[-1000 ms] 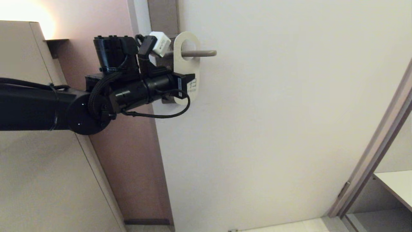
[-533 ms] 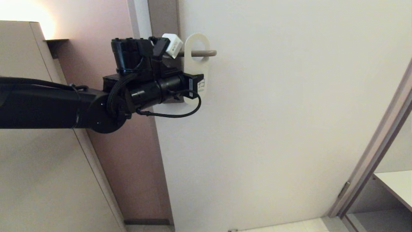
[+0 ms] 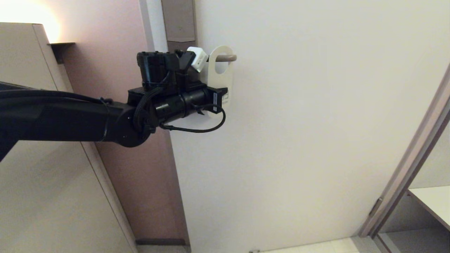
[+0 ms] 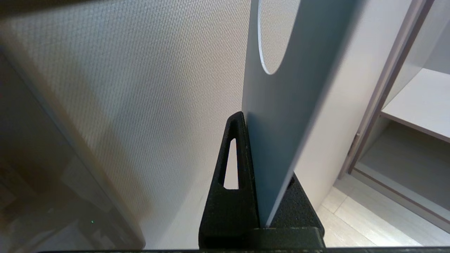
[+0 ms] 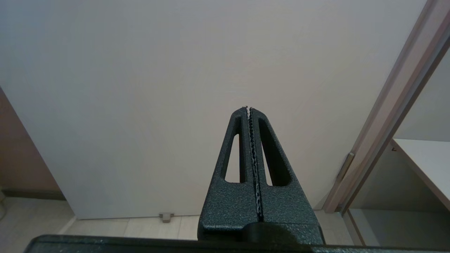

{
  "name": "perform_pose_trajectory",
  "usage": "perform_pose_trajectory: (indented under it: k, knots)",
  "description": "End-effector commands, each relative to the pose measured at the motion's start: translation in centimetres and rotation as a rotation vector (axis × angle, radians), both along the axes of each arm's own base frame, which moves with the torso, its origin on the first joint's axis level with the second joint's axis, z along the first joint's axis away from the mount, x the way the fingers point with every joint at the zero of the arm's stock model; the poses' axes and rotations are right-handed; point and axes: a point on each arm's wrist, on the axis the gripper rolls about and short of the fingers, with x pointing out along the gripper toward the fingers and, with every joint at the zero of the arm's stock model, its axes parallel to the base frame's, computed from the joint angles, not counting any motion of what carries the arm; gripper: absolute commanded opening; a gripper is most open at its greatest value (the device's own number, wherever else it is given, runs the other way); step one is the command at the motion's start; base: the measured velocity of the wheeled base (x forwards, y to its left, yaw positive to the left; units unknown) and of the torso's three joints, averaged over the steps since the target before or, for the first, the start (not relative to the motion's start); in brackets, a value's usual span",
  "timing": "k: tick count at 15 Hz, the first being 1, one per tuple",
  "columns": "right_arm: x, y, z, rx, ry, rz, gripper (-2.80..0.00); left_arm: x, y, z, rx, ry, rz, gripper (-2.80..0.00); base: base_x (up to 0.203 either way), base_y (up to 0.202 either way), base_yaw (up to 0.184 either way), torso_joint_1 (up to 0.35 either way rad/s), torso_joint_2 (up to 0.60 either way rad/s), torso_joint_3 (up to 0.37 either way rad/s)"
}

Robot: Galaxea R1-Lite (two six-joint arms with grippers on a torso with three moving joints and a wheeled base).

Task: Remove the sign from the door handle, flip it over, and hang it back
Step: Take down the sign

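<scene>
Pale door (image 3: pixel 299 123) and pink wall behind: the sign (image 3: pixel 220 79), white face outward, hangs with its oval hole around the very tip of the door handle (image 3: pixel 227 58). Left gripper (image 3: pixel 218 102), just below the handle, is clenched on the sign's lower part. Right gripper (image 5: pixel 249 109) is parked, pressed closed on nothing. Removal seems nearly complete; turning over and rehanging remain.

no text can be read; the sign (image 3: pixel 220 82) shows only small, illegible marks near its lower edge.
</scene>
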Motion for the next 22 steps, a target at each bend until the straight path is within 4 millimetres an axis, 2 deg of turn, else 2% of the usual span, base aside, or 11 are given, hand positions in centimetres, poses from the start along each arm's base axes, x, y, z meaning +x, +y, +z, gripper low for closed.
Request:
perform_pose_trajectory:
  k: [1, 4, 11, 18, 22]
  knots:
    - [0.0, 0.0, 0.0, 0.000, 0.000, 0.000, -2.80, 0.5, -0.3, -0.3, -0.001, -0.001, -0.001, -2.80, 0.000, 0.000, 0.000, 0.000, 0.00, 0.000]
    - [0.0, 0.0, 0.0, -0.001, 0.000, 0.000, -2.80, 0.8, -0.7, 0.2, -0.004, -0.008, -0.007, -2.80, 0.000, 0.000, 0.000, 0.000, 0.00, 0.000]
    - [0.0, 0.0, 0.0, 0.001, 0.000, 0.000, -2.80, 0.0, -2.3, 1.3, -0.020, -0.034, -0.049, -2.80, 0.000, 0.000, 0.000, 0.000, 0.00, 0.000]
    - [0.0, 0.0, 0.0, -0.001, 0.000, 0.000, -2.80, -0.3, -3.0, 1.1, -0.017, -0.028, -0.067, -2.80, 0.000, 0.000, 0.000, 0.000, 0.00, 0.000]
    - [0.0, 0.0, 0.0, -0.001, 0.000, 0.000, -2.80, -1.9, -3.2, 1.8, -0.020, -0.031, -0.096, -2.80, 0.000, 0.000, 0.000, 0.000, 0.00, 0.000]
